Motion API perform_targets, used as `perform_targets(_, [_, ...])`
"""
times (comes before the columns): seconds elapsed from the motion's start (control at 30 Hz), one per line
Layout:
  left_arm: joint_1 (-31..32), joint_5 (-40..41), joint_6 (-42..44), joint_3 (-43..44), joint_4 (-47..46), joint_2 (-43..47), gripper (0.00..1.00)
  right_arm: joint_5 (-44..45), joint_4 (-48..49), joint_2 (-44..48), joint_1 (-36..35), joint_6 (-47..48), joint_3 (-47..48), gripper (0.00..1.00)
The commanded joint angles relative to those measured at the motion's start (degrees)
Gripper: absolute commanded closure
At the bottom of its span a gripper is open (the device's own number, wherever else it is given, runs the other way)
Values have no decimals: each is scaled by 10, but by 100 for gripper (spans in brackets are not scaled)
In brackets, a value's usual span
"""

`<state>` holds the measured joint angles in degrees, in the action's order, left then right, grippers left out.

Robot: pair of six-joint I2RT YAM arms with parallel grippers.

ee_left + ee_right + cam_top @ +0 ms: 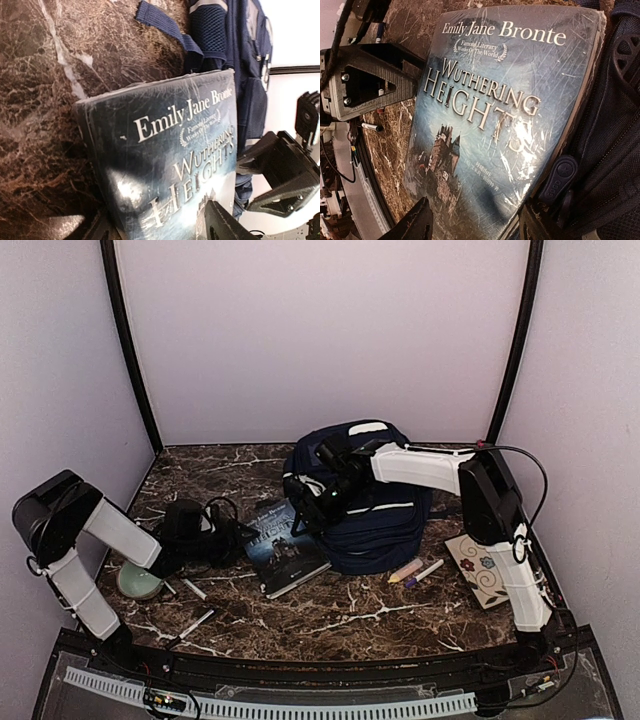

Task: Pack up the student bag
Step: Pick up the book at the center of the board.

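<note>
Bag [385,530]: lies rear right-centre on table [350,625], book [285,550] against its left side.
Handling: likely soft, floppy, bulky; take hold at the opening's rim.
Left gripper [235,535]: fingers wide apart, at book.
Right gripper [297,512]: fingers part-spread; hold unclear.

Top view is evenly lit with soft overhead light: pale walls [320,330] bright, student bag [380,530] a dark mass with little detail. Wrist views are dimmer and warped toward the edges. The plastic-wrapped book [495,115] throws white glare patches, a shadow crosses its cover in the left wrist view, and the background there is blown out white.
</note>
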<state>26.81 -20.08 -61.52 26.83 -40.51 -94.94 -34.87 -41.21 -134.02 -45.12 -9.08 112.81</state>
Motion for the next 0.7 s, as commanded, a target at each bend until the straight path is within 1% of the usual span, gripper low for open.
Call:
perform_targets(0.0, [37, -111, -40, -18, -247, -26, 32, -8, 102, -9, -24, 23, 24, 41])
perform_targets(0.2, [57, -109, -114, -6, -345, -116, 24, -5, 97, -32, -21, 21, 26, 41])
perform_targets(0.3, [70, -104, -135, 3, -404, -155, 24, -8, 96, -40, -21, 21, 26, 41])
perform_targets(0.37, [75, -103, -147, 9, -430, -170, 28, -9, 96, -40, -21, 21, 25, 41])
perform_targets(0.4, [75, -99, -152, 8, -440, -173, 31, -8, 95, -40, -21, 21, 24, 41])
perform_targets(0.47, [75, -89, -153, -2, -461, -168, 43, -7, 94, -36, -20, 23, 22, 41])
perform_targets(0.5, [75, -86, -151, -8, -465, -161, 45, -7, 94, -32, -19, 24, 21, 41])
perform_targets(0.53, [75, -84, -145, -9, -460, -153, 48, -6, 95, -31, -17, 25, 20, 41])
perform_targets(0.67, [75, -85, -110, -9, -379, -100, 59, -9, 95, -23, -11, 24, 20, 41])
